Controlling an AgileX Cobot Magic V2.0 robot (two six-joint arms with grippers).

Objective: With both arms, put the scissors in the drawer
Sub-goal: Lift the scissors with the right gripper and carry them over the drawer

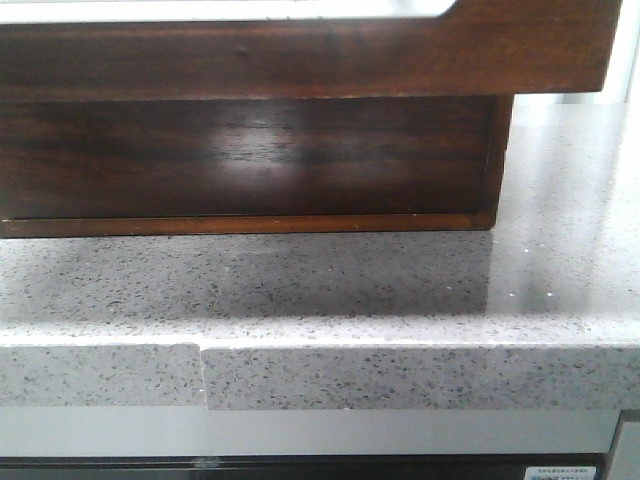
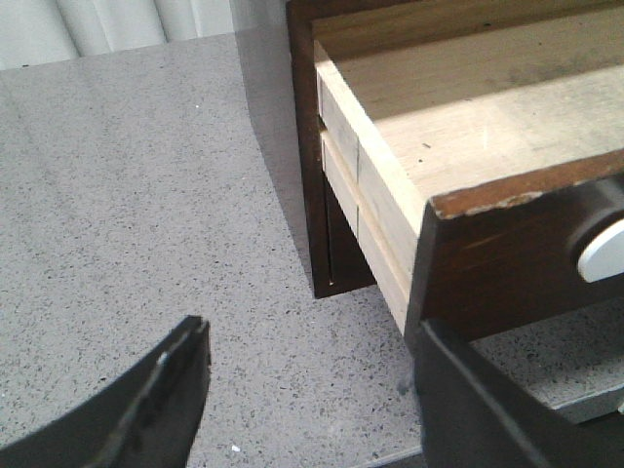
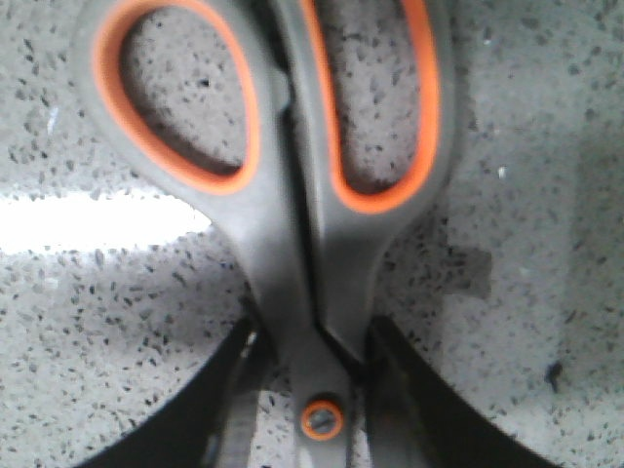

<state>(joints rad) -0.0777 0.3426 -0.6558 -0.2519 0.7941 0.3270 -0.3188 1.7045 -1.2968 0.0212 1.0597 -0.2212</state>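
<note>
The drawer point(image 2: 458, 127) is shown pulled out of the dark brown cabinet point(image 2: 310, 146), its pale wooden side and bare floor exposed. Its glossy dark front point(image 1: 300, 50) is seen overhanging the cabinet's lower face in the front view, above the speckled grey countertop point(image 1: 330, 290).

The left gripper point(image 2: 312, 400) is seen with its two black fingers spread wide apart and nothing between them; one finger point(image 2: 487, 409) lies just beside the drawer's front corner, the other point(image 2: 156, 400) out over the countertop, away from the drawer.

The scissors point(image 3: 292, 224), grey-handled with orange-lined finger loops, are clamped near their pivot screw by the right gripper point(image 3: 312, 390), one finger on each side of the shanks. Speckled countertop is seen behind the handles; whether they rest on it cannot be told, nor how far they lie from the drawer.
</note>
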